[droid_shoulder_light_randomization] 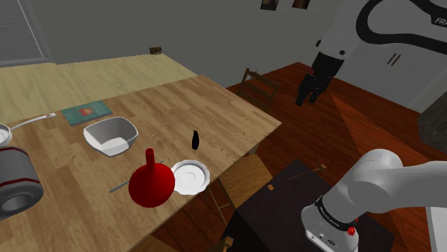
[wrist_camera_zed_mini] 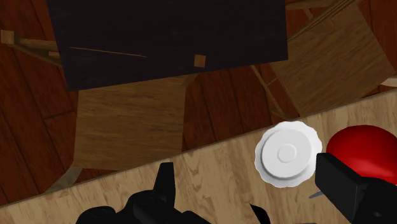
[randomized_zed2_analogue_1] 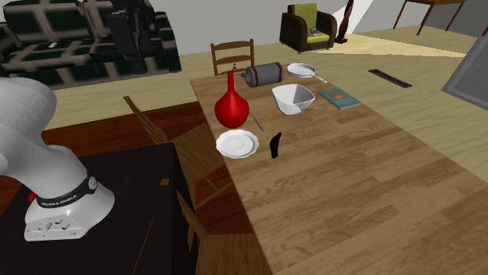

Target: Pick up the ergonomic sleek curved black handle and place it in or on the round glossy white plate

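So the small curved black handle (droid_shoulder_light_randomization: 195,139) is on the pale plank-wood table (droid_shoulder_light_randomization: 229,114), standing on end with a bit of a lean. It's just beside the round glossy white plate with the wavy rim (droid_shoulder_light_randomization: 190,176) but not touching it, on the side away from the table edge. The plate itself sits right near that edge. A shiny red round-bellied vase with a long neck (droid_shoulder_light_randomization: 151,185) is just beside the plate, and a squarish white bowl (droid_shoulder_light_randomization: 110,136) sits further in.

The all-black gripper (droid_shoulder_light_randomization: 309,95) hangs high over the reddish wood floor (droid_shoulder_light_randomization: 344,122), well apart from the table. In the wrist view its fingers (wrist_camera_zed_mini: 165,184) are spread, nothing between them. There's lots of bare tabletop around the handle, and a wooden chair seat (droid_shoulder_light_randomization: 246,174) sits by the plate's edge.
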Motion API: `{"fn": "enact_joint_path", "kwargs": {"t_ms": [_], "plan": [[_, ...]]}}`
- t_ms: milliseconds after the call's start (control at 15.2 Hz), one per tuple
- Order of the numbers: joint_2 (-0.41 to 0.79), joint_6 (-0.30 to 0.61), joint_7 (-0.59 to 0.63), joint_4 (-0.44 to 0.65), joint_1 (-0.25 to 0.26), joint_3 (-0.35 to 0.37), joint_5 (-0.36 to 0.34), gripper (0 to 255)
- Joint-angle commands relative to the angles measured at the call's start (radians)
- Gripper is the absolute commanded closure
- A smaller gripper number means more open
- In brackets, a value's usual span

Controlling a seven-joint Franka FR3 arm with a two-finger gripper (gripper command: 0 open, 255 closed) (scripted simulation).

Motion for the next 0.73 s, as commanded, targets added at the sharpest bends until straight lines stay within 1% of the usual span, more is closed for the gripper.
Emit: {"fn": "enact_joint_path", "kwargs": {"t_ms": [0,330,660], "plan": [[0.0,0.0,0.0,0.0,0.0,0.0,0.0,0],[0.046,0.196,0.113,-0.102,0.006,0.102,0.026,0],[0.148,0.399,0.233,-0.161,0.005,0.206,0.035,0]]}}
